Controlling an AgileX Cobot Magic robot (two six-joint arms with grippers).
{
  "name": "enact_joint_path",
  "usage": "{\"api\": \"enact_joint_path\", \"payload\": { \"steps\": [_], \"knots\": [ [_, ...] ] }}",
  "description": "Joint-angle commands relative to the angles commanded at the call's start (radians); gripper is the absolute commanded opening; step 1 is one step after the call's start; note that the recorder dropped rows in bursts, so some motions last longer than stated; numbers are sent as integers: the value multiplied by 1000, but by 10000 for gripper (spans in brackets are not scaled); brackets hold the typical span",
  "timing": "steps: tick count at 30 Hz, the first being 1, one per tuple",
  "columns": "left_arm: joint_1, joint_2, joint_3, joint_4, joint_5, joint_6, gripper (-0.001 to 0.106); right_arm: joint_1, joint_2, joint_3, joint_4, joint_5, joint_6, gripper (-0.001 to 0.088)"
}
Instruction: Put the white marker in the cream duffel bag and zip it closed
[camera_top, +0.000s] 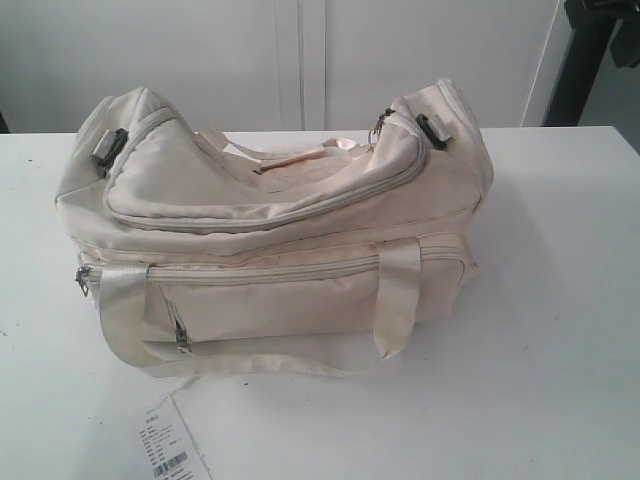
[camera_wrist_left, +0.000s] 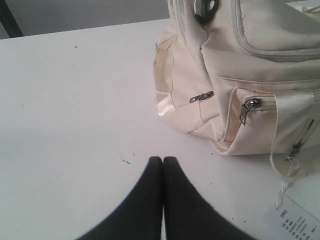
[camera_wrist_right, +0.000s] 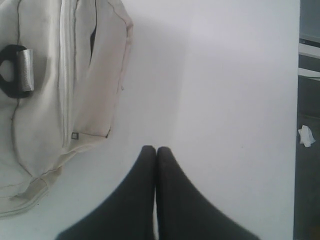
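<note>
The cream duffel bag sits in the middle of the white table, its curved top zip drawn shut. Black clips mark both ends. The white marker shows in no view. My left gripper is shut and empty above bare table, a short way off the bag's end. My right gripper is shut too, holding nothing, beside the bag's other end. Only the right gripper appears in the exterior view.
A barcode paper tag lies on a string by the table's front edge, also seen as the tag in the left wrist view. The table's edge runs close to the right gripper, with floor beyond. A dark stand rises at the back right.
</note>
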Motion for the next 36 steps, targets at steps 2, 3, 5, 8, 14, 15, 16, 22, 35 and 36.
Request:
{"api": "enact_joint_path", "payload": {
  "steps": [2,3,5,8,14,15,16,22,35,36],
  "knots": [
    [0,-19,15,0,0,3,0,0,0,0,0,0,0,0],
    [0,-27,22,0,-2,7,0,0,0,0,0,0,0,0],
    [1,-51,43,0,-4,11,0,0,0,0,0,0,0,0],
    [2,-87,72,0,-8,11,0,0,0,0,0,0,0,0],
    [2,-127,134,-12,-8,11,0,0,0,0,0,0,0,0],
    [2,-130,143,-12,-8,11,0,0,0,0,0,0,0,0],
    [2,-139,153,-17,-8,14,0,0,0,0,0,0,0,0],
    [2,-172,185,-20,-8,24,0,0,0,0,0,0,0,0],
    [2,-217,259,-43,-8,47,0,0,0,0,0,-2,0,0],
    [2,-217,261,-43,-8,47,0,0,0,0,0,-2,0,0]
  ]
}}
